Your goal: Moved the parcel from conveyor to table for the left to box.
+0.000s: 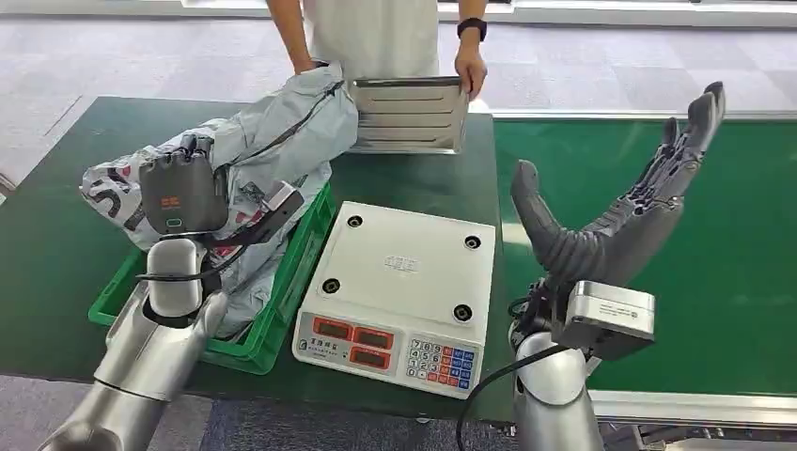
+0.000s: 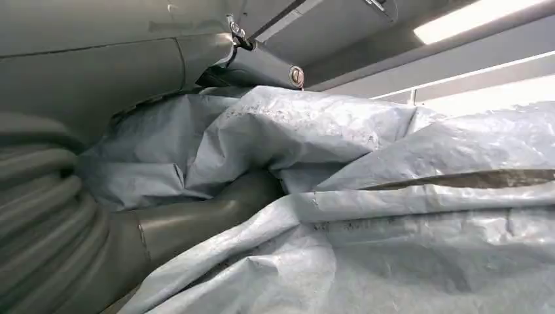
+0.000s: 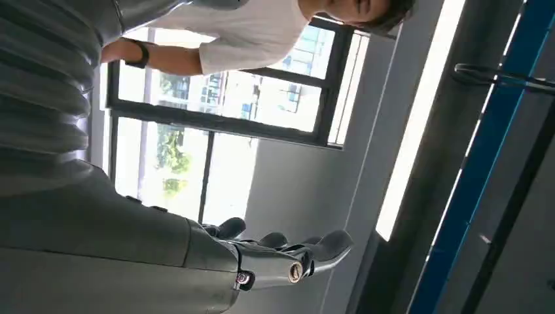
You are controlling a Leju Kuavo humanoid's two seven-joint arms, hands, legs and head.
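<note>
1. Parcel, a grey crumpled plastic mailing bag, lying partly in the green crate on the dark green table, bulging up over the crate's far rim toward the person.
2. Left hand pressing into the parcel from the near side; in the left wrist view, thumb lying under a fold of grey plastic with a finger above it, appearing to be gripping the bag.
3. Right hand raised beside the conveyor, fingers spread wide and pointing up, holding nothing.
4. Sitting between the two arms: a white weighing scale, platform bare, touching the crate's side.
5. Standing at the far edge of the table: a person in a white top, tilting a metal tray just beside the parcel.
6. Judging progress: parcel already off the conveyor and over the crate, so the transfer looking done; boxing looking nearly finished, with settling the bag fully down inside the crate and letting go remaining.
</note>
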